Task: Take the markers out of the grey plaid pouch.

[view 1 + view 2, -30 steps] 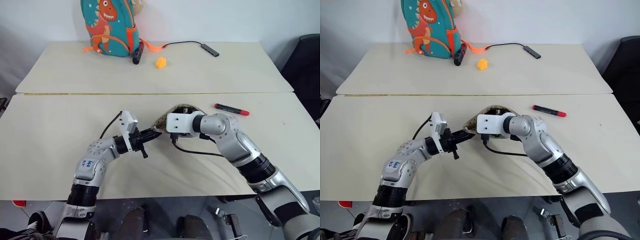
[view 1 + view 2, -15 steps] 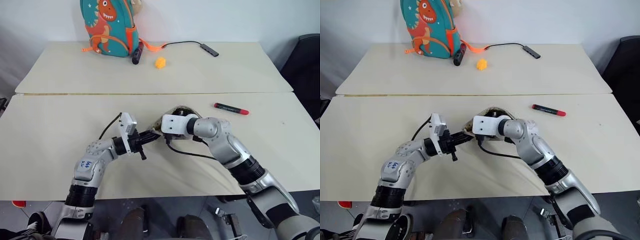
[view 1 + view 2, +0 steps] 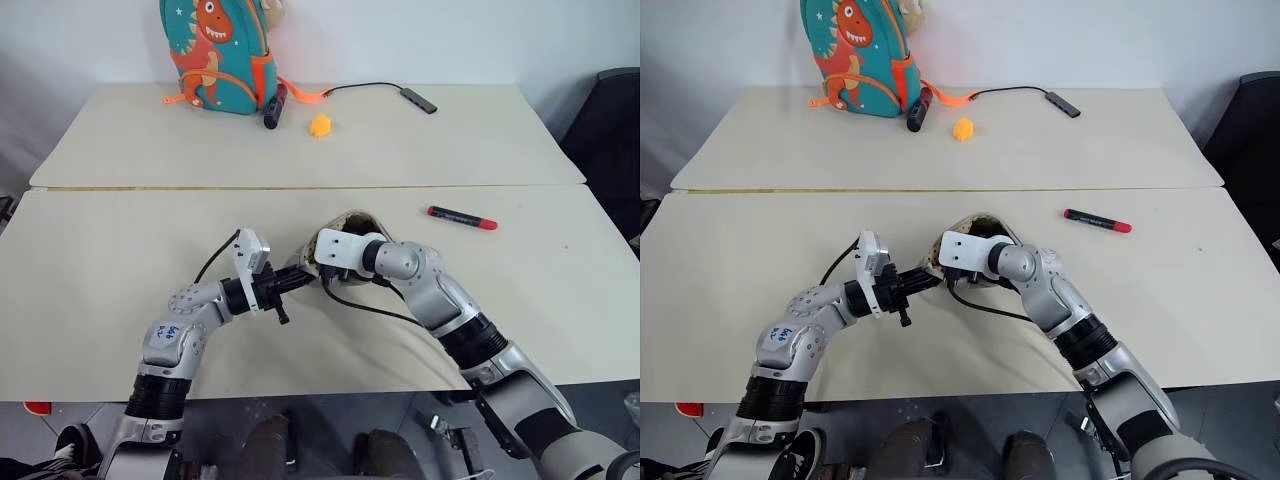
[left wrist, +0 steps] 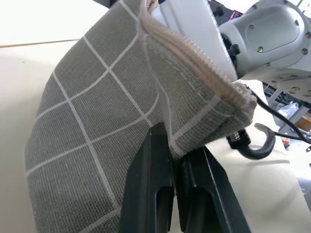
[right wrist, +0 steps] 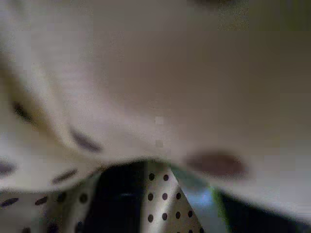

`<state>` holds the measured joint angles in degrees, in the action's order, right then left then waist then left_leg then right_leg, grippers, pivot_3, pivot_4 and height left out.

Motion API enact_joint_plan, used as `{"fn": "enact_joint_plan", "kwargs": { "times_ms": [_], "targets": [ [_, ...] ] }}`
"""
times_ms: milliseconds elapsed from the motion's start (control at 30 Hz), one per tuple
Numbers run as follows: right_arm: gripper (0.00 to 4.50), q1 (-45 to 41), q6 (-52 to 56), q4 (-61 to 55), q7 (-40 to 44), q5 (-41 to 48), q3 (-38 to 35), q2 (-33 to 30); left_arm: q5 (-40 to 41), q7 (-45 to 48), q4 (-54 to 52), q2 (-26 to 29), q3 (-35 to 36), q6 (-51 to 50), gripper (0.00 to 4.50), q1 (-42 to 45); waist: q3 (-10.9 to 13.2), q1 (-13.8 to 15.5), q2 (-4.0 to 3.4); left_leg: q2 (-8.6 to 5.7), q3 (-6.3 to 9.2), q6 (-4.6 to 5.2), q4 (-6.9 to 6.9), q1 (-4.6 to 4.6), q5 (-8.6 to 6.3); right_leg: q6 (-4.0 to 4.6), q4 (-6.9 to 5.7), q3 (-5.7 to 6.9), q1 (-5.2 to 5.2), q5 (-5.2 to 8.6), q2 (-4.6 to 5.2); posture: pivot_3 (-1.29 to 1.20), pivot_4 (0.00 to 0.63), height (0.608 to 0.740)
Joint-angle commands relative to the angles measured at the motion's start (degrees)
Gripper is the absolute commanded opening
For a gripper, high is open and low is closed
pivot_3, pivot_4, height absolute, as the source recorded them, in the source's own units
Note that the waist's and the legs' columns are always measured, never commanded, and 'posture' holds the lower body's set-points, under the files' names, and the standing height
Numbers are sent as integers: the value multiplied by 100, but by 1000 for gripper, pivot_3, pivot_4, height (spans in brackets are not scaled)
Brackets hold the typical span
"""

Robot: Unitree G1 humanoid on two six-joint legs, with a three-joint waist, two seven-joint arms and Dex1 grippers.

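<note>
While the left end effector (image 4: 171, 165) stays clenched on the lip of the grey plaid pouch (image 4: 97, 121), propping its mouth open near the middle of the front table (image 3: 90, 250), the right end effector (image 3: 952, 262) has pushed deeper into the opening over the last second; can't tell its finger state. Light green marker (image 5: 197, 199) sits against the dotted lining inside, so likely a grab attempt. Red marker (image 3: 462, 217) is already out, toward the table's right edge.
</note>
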<state>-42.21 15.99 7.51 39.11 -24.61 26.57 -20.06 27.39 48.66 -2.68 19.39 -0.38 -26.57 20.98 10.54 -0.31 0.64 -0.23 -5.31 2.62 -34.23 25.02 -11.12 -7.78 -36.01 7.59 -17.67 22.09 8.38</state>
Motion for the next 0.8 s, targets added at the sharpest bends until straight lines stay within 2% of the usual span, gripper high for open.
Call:
{"fn": "enact_joint_plan", "kwargs": {
  "times_ms": [33, 333, 600, 700, 800],
  "targets": [
    [700, 209, 160, -403, 354, 62, -43, -220, -22, 63, -242, -98, -7, 507, 0, 118, 0, 20, 0, -1, 0, 0, 0, -2, 0, 0, 0, 0, 2, 0, 1, 0, 150, 740],
    [622, 230, 906, -1670, 1218, 565, -428, -574, -416, -231, 93, -162, -54, 986, 0, 190, 0, 18, 0, -1, 0, 0, -1, 0, 0, 0, 1, 3, 1, 0, 2, 0, 150, 740],
    [600, 118, 1560, -1487, 869, 832, -854, -460, -660, 408, 83, 260, -416, 1405, 0, -235, 0, -9, 0, 0, -4, 0, 6, -1, 0, 0, 1, 8, -3, 0, 1, 0, 150, 740],
    [600, 141, 1883, -1557, 727, 1057, -974, -231, -702, 373, 107, 234, -454, 1531, 0, -258, 0, 0, 0, 1, -2, 0, 6, 0, 0, 0, 1, 7, -3, 0, 0, 0, 150, 740],
    [600, 148, 1847, -1663, 867, 1112, -865, -403, -833, 164, 291, 151, -350, 1756, 0, -139, 0, 18, 0, -1, -3, 0, 5, 0, 0, 0, 1, 8, -2, 0, 2, 0, 150, 740]
  ]
}}
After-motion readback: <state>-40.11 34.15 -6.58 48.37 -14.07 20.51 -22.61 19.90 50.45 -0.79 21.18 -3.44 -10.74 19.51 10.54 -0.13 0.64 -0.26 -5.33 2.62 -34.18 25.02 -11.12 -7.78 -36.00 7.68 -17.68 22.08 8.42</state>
